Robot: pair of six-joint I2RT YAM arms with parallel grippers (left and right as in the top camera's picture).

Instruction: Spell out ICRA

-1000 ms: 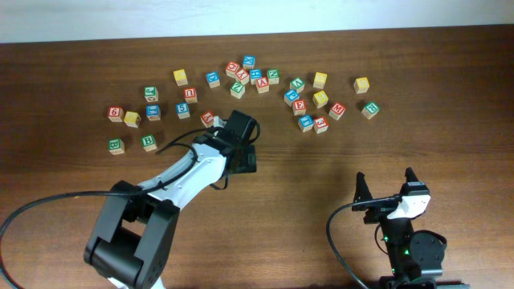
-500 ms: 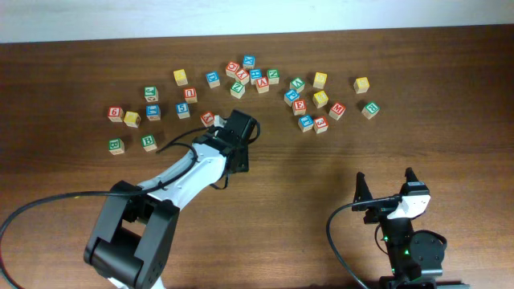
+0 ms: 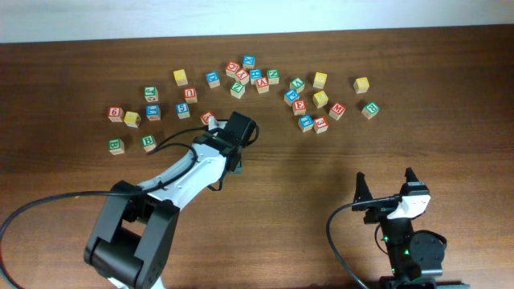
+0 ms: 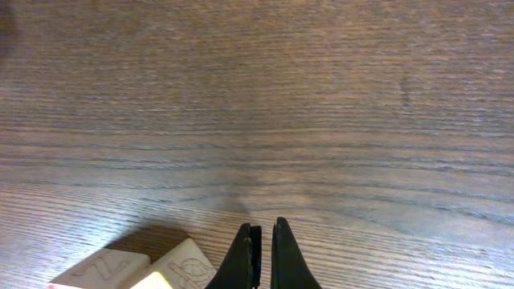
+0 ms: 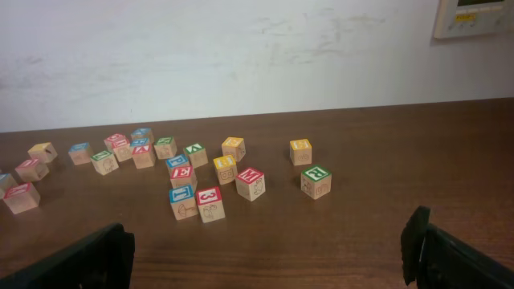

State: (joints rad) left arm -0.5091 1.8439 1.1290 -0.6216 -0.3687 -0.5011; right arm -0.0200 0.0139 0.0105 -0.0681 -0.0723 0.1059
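Observation:
Many small wooden letter cubes lie scattered along the far half of the table. A green-lettered cube that reads as R (image 3: 370, 108) (image 5: 316, 181) sits at the right end of the scatter. A red cube whose letter looks like an A (image 3: 262, 84) lies in the middle cluster. The I and C cubes I cannot pick out at this size. My left gripper (image 3: 233, 166) (image 4: 263, 245) is shut with nothing between its fingers, hovering over bare wood just in front of the cubes. My right gripper (image 3: 385, 181) (image 5: 273, 257) stands wide open and holds nothing, near the front right.
Two pale cubes (image 4: 152, 269) lie just left of the left fingers. A left cluster (image 3: 132, 119), a middle cluster (image 3: 245, 76) and a right cluster (image 3: 317, 103) fill the back. A white wall (image 5: 241, 48) rises behind the table's far edge.
The left gripper's jaws have gone from open to shut on nothing, and the gripper has shifted slightly left. The right arm and the cubes have not moved.

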